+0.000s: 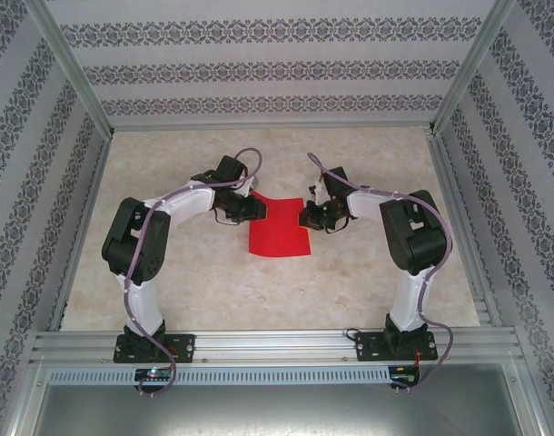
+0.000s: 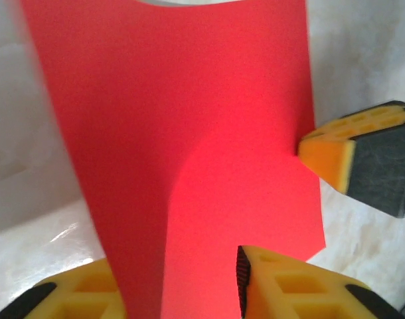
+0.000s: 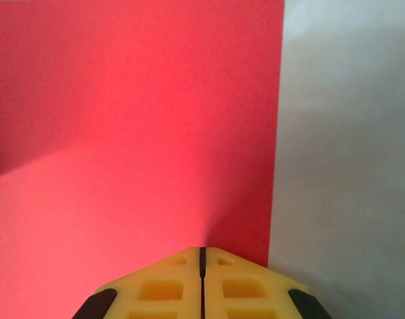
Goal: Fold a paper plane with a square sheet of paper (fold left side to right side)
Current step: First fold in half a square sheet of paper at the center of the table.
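The square sheet of paper [image 1: 279,232] lies bright red on the pale table between the two arms. My left gripper [image 1: 259,209] is at its far left corner. In the left wrist view the jaws stand apart, and the sheet [image 2: 189,133] rises between them [image 2: 176,266] in a bent, lifted flap. My right gripper [image 1: 304,218] is at the sheet's right edge, and its yellow fingertip [image 2: 332,156] touches that edge. In the right wrist view the gripper [image 3: 202,251] is shut, its tips resting on the red sheet [image 3: 123,133] just inside the straight edge.
The marbled beige table [image 1: 368,291] stretches round the sheet on all sides. Patterned walls and aluminium posts [image 1: 73,68] enclose it, with a metal rail [image 1: 277,343] along the near edge where both arm bases are bolted.
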Controlling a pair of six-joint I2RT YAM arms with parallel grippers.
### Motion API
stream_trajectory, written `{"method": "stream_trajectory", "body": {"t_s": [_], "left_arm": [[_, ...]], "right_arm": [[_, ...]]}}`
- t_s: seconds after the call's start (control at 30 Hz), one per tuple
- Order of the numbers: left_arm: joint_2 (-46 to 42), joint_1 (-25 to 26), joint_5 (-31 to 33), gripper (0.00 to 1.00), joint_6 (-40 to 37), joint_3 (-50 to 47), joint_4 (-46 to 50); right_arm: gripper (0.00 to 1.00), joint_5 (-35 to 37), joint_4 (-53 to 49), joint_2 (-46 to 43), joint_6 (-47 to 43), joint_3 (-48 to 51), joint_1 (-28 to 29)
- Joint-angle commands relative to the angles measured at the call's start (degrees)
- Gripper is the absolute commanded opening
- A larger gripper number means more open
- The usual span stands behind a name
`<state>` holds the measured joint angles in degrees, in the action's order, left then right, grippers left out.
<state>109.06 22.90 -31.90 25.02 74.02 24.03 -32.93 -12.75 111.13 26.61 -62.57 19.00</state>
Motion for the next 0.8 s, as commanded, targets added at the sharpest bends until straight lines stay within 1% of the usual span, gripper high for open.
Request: {"method": "stream_trajectory", "body": {"t_s": [0.0, 0.07, 0.13, 0.23, 0.33, 0.43, 0.5, 0.6, 0.77], "left_arm": [[-1.0, 0.5, -6.5, 0.49, 2.8, -0.2, -5.3], [-0.9, 0.6, -9.9, 0.56, 5.7, -1.0, -9.7], [-0.5, 0.6, -12.7, 0.60, 8.2, -1.8, -13.8], [0.7, 0.7, -15.5, 0.62, 11.2, -2.0, -18.3], [2.6, 0.8, -16.3, 0.62, 12.6, -1.3, -20.0], [4.3, 1.0, -16.8, 0.60, 13.6, -1.0, -21.6], [5.2, 1.1, -16.9, 0.58, 14.2, -0.9, -22.7], [6.3, 1.3, -17.3, 0.52, 15.2, -0.8, -24.0], [7.2, 1.6, -16.9, 0.42, 15.4, -0.5, -24.0]], "right_arm": [[0.07, 3.8, -3.2, 0.4, -1.2, 2.4, 0.9], [0.07, 4.1, -3.1, 0.1, -1.3, 3.0, 0.8], [0.07, 4.2, -2.5, -0.2, -1.1, 3.4, 0.8], [0.08, 3.5, -0.9, -0.6, -0.3, 4.1, 0.8], [0.10, 2.4, 1.6, -1.1, 0.9, 4.9, 0.7], [0.14, 1.0, 4.3, -2.0, 2.2, 5.5, 0.5], [0.17, 0.3, 6.6, -3.1, 3.3, 6.1, 0.3], [0.22, -1.0, 8.4, -5.0, 4.5, 6.1, -0.3], [0.33, 0.3, 8.9, -10.5, 5.5, 7.3, -1.8]]}}
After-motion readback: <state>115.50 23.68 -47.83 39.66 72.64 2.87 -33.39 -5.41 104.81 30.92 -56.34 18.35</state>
